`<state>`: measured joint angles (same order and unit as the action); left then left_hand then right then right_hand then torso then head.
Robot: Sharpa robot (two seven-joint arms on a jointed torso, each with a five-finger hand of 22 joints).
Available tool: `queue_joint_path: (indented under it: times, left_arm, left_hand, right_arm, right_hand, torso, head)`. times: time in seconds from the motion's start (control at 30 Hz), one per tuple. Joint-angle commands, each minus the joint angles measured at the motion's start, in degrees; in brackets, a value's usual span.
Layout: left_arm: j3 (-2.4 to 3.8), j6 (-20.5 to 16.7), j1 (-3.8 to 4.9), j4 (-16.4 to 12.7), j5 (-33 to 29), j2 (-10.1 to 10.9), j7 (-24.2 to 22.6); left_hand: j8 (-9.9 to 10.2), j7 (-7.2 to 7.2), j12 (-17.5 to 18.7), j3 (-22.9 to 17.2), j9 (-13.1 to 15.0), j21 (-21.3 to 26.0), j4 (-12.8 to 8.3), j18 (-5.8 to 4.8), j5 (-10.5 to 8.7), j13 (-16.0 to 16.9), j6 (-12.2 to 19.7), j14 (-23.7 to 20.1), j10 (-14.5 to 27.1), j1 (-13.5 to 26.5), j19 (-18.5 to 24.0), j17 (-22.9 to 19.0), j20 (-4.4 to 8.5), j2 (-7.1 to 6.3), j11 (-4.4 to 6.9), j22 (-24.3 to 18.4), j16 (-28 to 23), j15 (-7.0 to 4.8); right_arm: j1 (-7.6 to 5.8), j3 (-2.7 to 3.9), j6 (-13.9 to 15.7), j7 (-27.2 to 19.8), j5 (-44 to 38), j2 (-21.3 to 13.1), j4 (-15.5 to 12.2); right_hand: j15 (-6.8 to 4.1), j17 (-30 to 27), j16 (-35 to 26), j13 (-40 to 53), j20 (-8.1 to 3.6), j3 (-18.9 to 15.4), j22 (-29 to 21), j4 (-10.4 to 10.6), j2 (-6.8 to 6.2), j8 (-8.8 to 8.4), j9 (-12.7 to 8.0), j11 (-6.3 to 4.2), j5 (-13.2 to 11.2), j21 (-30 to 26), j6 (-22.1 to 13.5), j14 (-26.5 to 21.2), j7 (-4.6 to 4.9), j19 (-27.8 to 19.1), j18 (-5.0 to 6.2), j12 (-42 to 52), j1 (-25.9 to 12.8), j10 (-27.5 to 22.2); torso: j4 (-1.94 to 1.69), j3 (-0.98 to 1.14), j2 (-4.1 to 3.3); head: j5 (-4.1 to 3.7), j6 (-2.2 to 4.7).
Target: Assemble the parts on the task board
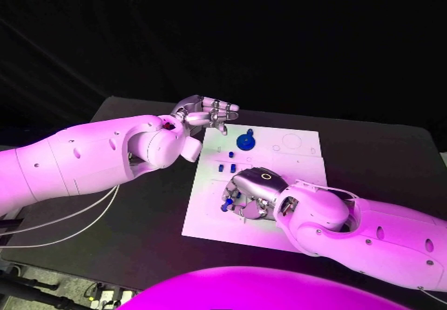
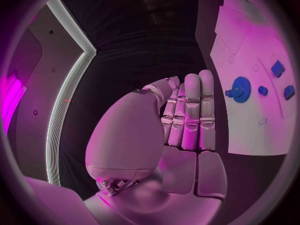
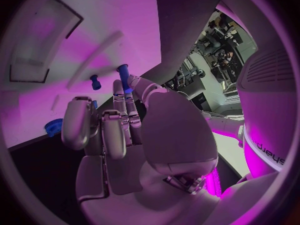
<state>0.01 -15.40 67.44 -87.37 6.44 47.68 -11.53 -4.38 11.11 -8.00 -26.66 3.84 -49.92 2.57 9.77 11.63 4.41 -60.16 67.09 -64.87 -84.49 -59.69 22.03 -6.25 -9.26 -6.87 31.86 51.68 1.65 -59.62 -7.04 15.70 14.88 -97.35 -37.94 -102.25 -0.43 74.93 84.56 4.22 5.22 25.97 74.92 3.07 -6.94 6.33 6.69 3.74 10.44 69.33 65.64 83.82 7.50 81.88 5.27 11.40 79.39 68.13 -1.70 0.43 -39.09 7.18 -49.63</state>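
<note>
Two robot hands work over the white task board (image 1: 210,216), which lies in the middle of the black bench (image 1: 139,248). Nearest the robot, the right robot hand (image 1: 250,194) hovers palm-down over the board's near half, its fingers curled; in the right wrist view a small blue peg (image 3: 123,75) sits at its fingertips, apparently pinched between thumb and finger, with another blue peg (image 3: 95,81) standing on the board just beyond. Further out, three small blue pieces (image 1: 227,168) stand in the board's middle, and past them a blue gear (image 1: 246,141) sits on the far half. Faint circular outlines near the far right corner look unfilled, so by my judgement the assembly is partly done, with the held peg and those places left. Farthest away, the left robot hand (image 1: 207,113) hangs at the board's far left corner, holding nothing, its fingers straight and pressed side by side, palm turned toward the gear.
</note>
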Motion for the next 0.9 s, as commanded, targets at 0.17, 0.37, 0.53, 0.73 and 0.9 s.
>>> queue_joint_path:
  times: [0.17,0.37,0.53,0.73,0.9]
  left_arm:
    - [0.03,0.9,0.03,-0.2,-0.2,0.1,-0.4]
    - [0.03,1.0,0.03,-0.2,-0.2,0.1,-0.2]
    - [0.03,1.0,0.04,-0.3,-0.2,0.1,-0.1]
    - [0.03,1.2,0.04,-0.3,-0.2,0.2,0.0]
    - [0.03,1.6,0.04,-0.4,-0.2,0.2,0.2]
  left_hand:
    - [-0.5,0.03,-0.5,-0.2,0.1,-0.1,-0.4,0.85,-0.12,0.0,0.3,-0.3,0.4,-0.1,0.5,-0.1,-0.11,0.39,0.05,0.1,-0.4,-0.04]
    - [-0.5,0.03,-0.5,-0.2,0.1,-0.1,-0.4,0.85,-0.12,0.0,0.3,-0.3,0.4,-0.1,0.5,-0.1,-0.11,0.39,0.05,0.1,-0.4,-0.04]
    - [-0.5,0.03,-0.5,-0.2,0.1,-0.1,-0.4,0.85,-0.12,0.0,0.3,-0.3,0.4,-0.1,0.5,-0.1,-0.11,0.39,0.05,0.1,-0.4,-0.04]
    - [-0.5,0.09,-0.6,-0.1,0.1,-0.2,-0.3,0.81,-0.15,0.0,0.4,-0.3,0.6,0.3,0.6,-0.1,-0.16,0.42,0.00,0.2,-0.4,0.04]
    - [-0.6,0.11,-0.7,0.1,0.0,-0.2,0.0,0.80,-0.17,-0.1,0.6,-0.2,0.8,1.0,0.7,-0.2,-0.28,0.49,-0.05,0.1,-0.4,0.12]
  right_arm:
    - [0.12,-0.07,-2.1,0.1,-2.4,0.3,0.2]
    - [0.14,-0.21,-2.9,0.5,-3.2,0.8,0.3]
    - [0.21,-0.43,-3.5,0.5,-3.4,1.4,0.4]
    - [0.30,-0.64,-4.2,0.9,-3.4,1.8,0.4]
    - [0.33,-0.68,-3.9,1.2,-3.7,1.5,0.3]
  right_hand:
    - [-0.30,4.1,0.2,0.0,-0.06,0.2,5.3,-0.1,0.14,0.13,0.1,-0.06,0.3,-0.5,0.4,4.0,-0.04,0.1,-0.94,-0.3,0.5,0.4]
    - [-0.31,4.1,0.2,0.0,-0.06,0.2,5.2,-0.1,0.08,0.14,0.1,-0.05,0.3,-0.7,0.4,4.0,-0.04,0.0,-0.91,-0.3,0.5,0.4]
    - [-0.25,4.0,0.2,0.0,-0.04,0.1,5.1,-0.2,-0.23,0.01,0.1,0.02,0.2,-0.9,0.3,3.9,0.03,-0.1,-0.88,-0.6,0.0,0.4]
    - [0.09,3.6,0.1,-0.1,0.24,-1.0,4.8,0.5,-1.69,-1.81,-0.6,0.38,0.6,-2.0,-2.5,3.8,0.29,-0.5,-0.70,-1.5,-2.5,-0.1]
    - [-0.03,3.5,0.0,0.0,0.23,-1.6,4.7,0.6,-2.10,-2.44,-0.9,0.22,0.1,-2.3,-3.5,3.8,-0.10,-0.6,-0.61,-1.8,-3.1,-0.4]
  torso:
    - [-0.05,0.00,0.02]
    - [-0.03,0.00,0.02]
    - [-0.03,-0.02,0.01]
    - [-0.04,-0.01,0.03]
    - [-0.07,-0.04,0.04]
  head:
    - [-0.10,-0.03]
    - [-0.07,-0.01]
    - [-0.06,0.08]
    - [-0.04,0.35]
    - [-0.01,0.44]
